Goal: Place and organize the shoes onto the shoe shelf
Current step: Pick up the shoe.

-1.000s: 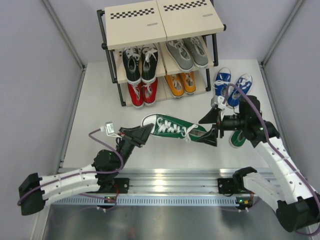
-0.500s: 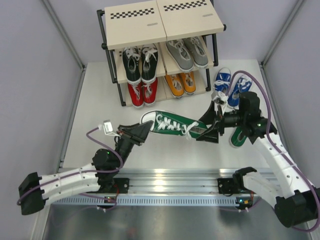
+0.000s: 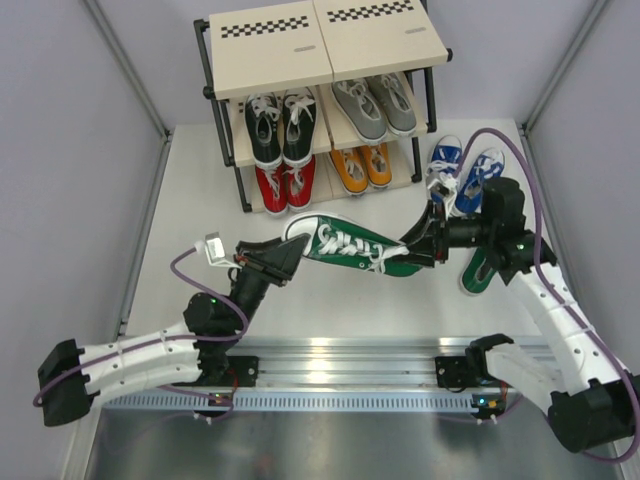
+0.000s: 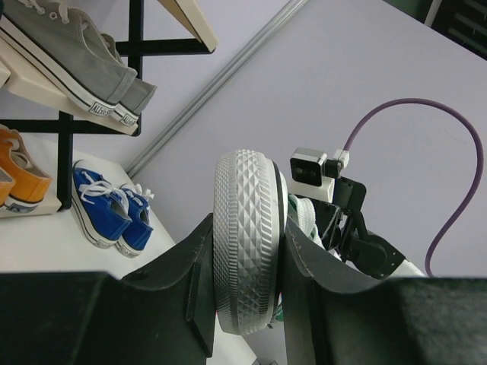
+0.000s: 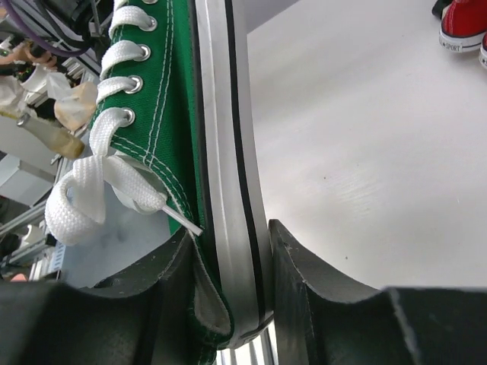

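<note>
One green shoe (image 3: 350, 245) hangs lengthwise between both arms, just in front of the shoe shelf (image 3: 320, 45). My left gripper (image 3: 288, 257) is shut on its toe; the ribbed white toe cap (image 4: 247, 236) fills the gap between the left gripper (image 4: 247, 293) fingers. My right gripper (image 3: 425, 248) is shut on the heel, with the heel wall and white sole (image 5: 232, 167) of the green shoe (image 5: 171, 99) pinched in the right gripper (image 5: 232, 285). The other green shoe (image 3: 478, 272) lies on the table, mostly hidden by the right arm.
The shelf holds a black pair (image 3: 282, 125) and a grey pair (image 3: 375, 105) on the middle tier, and a red pair (image 3: 285, 185) and an orange pair (image 3: 362, 165) on the bottom. A blue pair (image 3: 465, 168) stands on the table right of the shelf. The shelf's top board holds two cream shoe boxes.
The right gripper went from wide open around the heel to shut on it. The green shoe shifted slightly toward the shelf, and both arms moved with it.
</note>
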`<action>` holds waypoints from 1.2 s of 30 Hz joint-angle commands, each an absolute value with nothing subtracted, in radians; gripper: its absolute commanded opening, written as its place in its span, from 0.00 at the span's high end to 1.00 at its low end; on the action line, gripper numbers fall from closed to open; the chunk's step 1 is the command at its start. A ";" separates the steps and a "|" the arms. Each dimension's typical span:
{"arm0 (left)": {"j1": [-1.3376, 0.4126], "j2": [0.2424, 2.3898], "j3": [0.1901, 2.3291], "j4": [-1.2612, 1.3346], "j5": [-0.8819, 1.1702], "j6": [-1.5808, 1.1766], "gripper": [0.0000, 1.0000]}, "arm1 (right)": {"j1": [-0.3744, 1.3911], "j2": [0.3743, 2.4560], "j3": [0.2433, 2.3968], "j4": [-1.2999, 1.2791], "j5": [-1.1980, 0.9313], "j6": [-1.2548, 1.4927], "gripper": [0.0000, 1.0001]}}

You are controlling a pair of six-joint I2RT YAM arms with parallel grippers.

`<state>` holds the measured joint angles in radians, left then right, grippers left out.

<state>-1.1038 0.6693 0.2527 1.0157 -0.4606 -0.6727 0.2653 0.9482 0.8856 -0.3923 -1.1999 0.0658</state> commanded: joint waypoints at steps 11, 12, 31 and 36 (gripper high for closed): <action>-1.104 0.577 0.324 0.799 -0.606 -0.799 0.84 | 0.175 0.842 0.905 -0.183 -1.399 0.186 1.00; -1.104 0.577 0.322 0.786 -0.609 -0.805 0.79 | 0.169 0.844 0.905 -0.178 -1.397 0.195 1.00; -1.100 0.592 0.325 0.767 -0.565 -0.795 1.00 | 0.138 0.873 0.861 -0.190 -1.374 0.158 1.00; -1.091 0.600 0.311 0.795 -0.558 -0.799 1.00 | 0.140 0.876 0.857 -0.262 -1.376 0.072 0.65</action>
